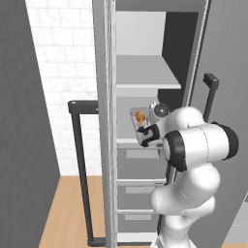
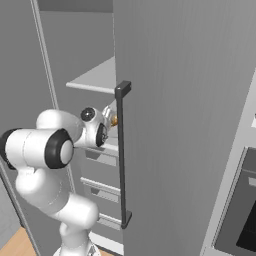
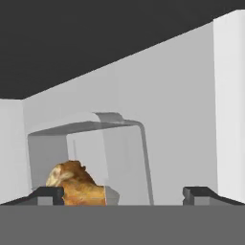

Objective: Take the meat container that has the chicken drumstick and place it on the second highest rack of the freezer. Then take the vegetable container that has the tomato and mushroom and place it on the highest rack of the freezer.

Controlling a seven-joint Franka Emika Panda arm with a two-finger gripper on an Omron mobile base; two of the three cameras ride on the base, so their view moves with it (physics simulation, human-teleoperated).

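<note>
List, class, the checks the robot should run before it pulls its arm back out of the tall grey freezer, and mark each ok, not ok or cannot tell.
1. Tool open, its fingertips spread apart: ok.
2. Clear grey meat container is inside the tall grey freezer: ok.
3. Container is at the flat light-grey second highest rack, below the top shelf: ok.
4. Small golden-brown chicken drumstick sits in the container: ok.
5. Container resting flat and stable: cannot tell.
6. Tool fully free of the container: cannot tell.
</note>
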